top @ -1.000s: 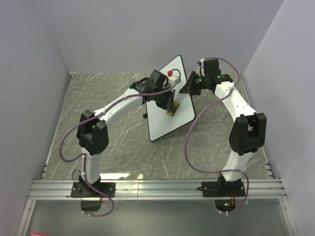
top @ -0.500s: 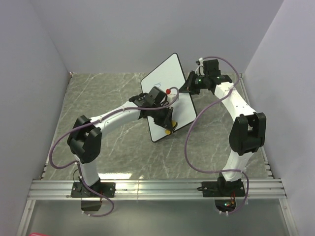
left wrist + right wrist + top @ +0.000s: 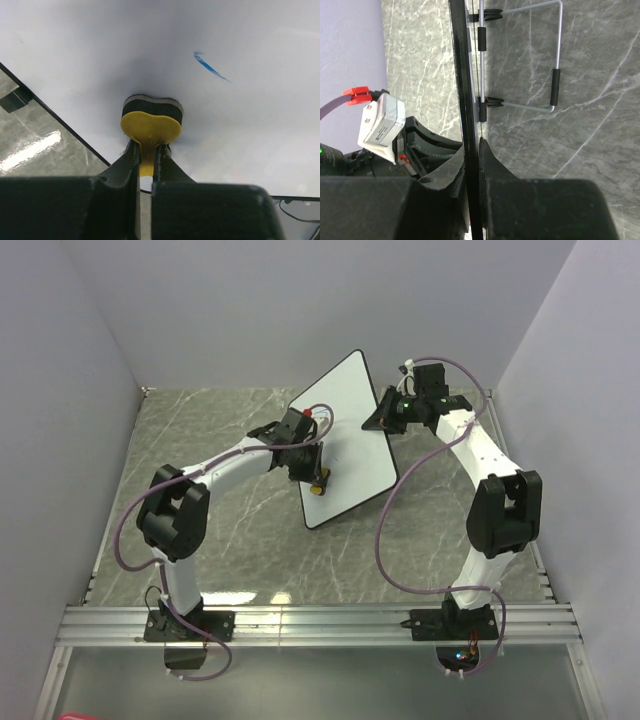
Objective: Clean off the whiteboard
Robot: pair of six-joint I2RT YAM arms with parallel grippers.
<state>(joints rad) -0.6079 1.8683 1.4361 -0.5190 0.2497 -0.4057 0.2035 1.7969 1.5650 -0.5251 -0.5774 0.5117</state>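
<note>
Yellow eraser (image 3: 151,126) clamped by left gripper (image 3: 146,156) touches whiteboard (image 3: 100,50)

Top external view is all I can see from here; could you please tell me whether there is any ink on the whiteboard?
Observer: Yes. The left wrist view shows one short blue mark on the whiteboard, up and to the right of the yellow eraser.
Operator: Thank you. Is the eraser gripped?
Observer: The left end effector is shut on the eraser's yellow tab, and its dark pad looks pressed to the board.
Operator: And the right arm?
Observer: The right end effector is shut on the whiteboard's edge, and a wire stand shows on the board's back.
</note>
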